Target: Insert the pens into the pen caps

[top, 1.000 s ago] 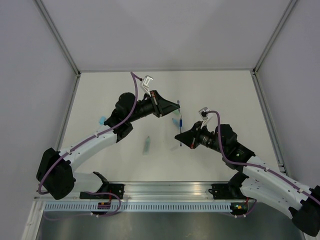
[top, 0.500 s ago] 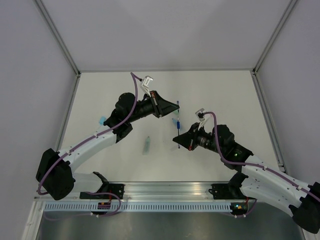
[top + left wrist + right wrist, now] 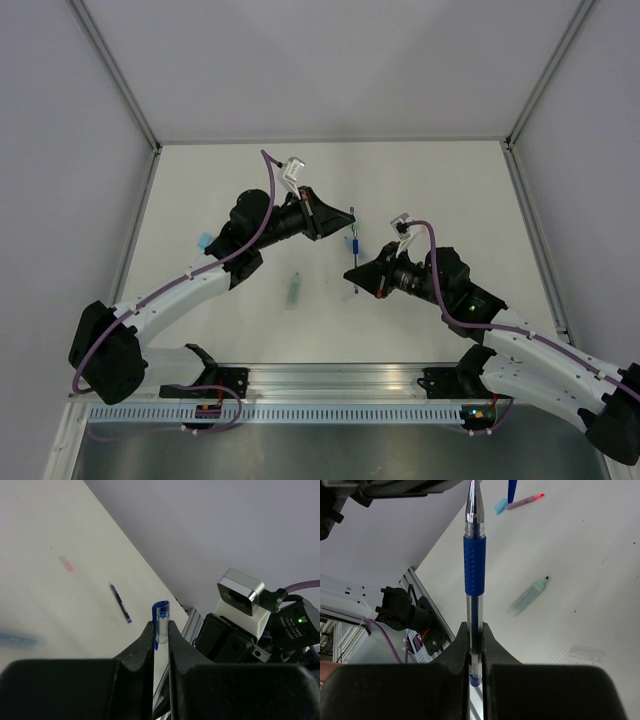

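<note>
Now grips the blue pen point(image 3: 474, 565) in the shut right claw point(image 3: 474, 630), shifted left since a second ago, tip raised near the left claw point(image 3: 161, 630). Pinches a clear, blue-clipped pen cap point(image 3: 161, 622) there, above the desk point(image 3: 450, 190). Leaves insertion undone; needs finer alignment, seemingly.

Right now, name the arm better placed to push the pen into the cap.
Right: the right claw grips the blue pen, tip pointing toward the cap pinched in the left claw, which can just hold.
</note>
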Motion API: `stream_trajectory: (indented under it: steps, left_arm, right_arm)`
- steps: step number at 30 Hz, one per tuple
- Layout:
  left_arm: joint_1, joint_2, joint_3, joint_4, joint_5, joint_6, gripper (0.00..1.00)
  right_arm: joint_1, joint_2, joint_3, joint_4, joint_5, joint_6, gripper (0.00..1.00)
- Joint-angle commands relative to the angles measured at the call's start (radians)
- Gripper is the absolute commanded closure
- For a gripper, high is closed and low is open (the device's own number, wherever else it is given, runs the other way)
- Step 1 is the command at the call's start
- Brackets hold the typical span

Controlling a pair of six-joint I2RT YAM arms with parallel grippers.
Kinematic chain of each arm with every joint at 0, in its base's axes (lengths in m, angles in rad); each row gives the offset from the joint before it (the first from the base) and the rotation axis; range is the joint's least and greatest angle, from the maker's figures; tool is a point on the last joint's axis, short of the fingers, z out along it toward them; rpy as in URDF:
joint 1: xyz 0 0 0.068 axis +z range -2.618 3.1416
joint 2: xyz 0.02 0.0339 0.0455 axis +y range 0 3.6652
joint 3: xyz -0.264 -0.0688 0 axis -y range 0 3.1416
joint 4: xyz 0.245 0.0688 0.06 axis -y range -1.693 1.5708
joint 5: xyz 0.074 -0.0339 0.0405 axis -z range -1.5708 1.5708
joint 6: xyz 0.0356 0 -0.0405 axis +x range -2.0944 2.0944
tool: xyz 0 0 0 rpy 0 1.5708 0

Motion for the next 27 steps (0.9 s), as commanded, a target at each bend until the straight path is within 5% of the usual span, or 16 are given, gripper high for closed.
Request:
stream_trajectory:
  steps: [1, 27]
  left_arm:
    - [-0.001, -0.037, -0.010, 0.011, -0.006, 0.040, 0.98]
    - [-0.001, -0.097, -0.033, -0.020, 0.008, 0.060, 0.98]
  right_arm:
    - [0.006, 0.011, 0.058, 0.042, 0.015, 0.007, 1.00]
    - [0.030, 0.062, 0.073, 0.079, 0.027, 0.021, 1.00]
